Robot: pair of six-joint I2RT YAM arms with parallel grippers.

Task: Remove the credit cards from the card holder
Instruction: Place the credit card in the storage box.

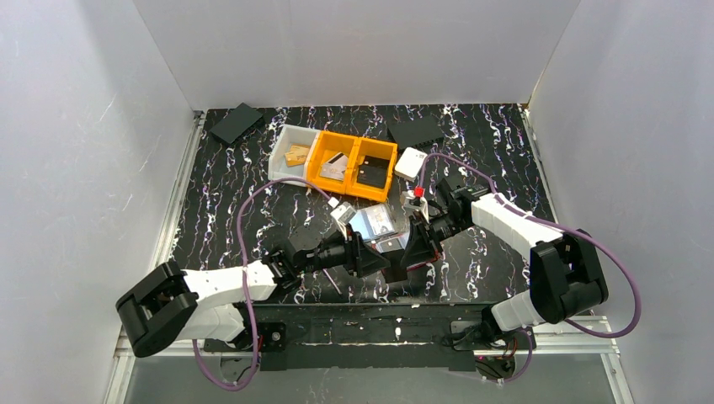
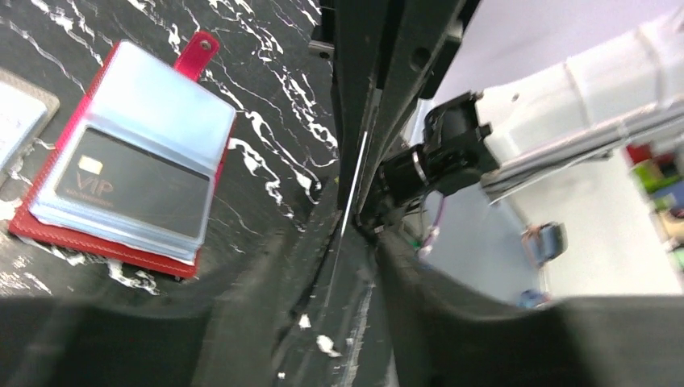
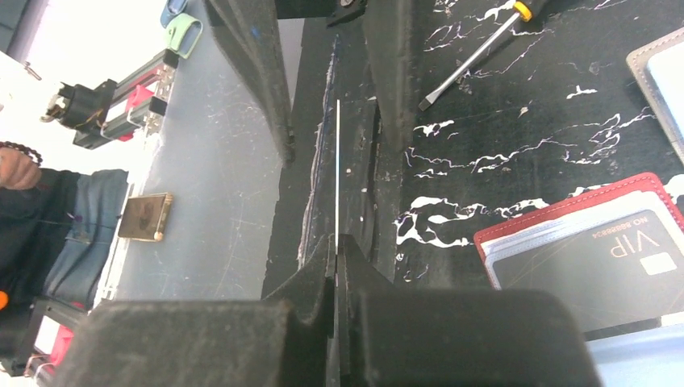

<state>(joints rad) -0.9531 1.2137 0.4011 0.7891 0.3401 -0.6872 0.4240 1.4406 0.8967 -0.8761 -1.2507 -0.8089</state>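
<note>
— Where's the card?
— Edge-on, pinched in the right jaws, near the surface's front edge. The left jaws stand apart either side of it.
— And the holder?
— Lying open beside them, a black VIP card inside.

Card holder partly past right edge
</note>
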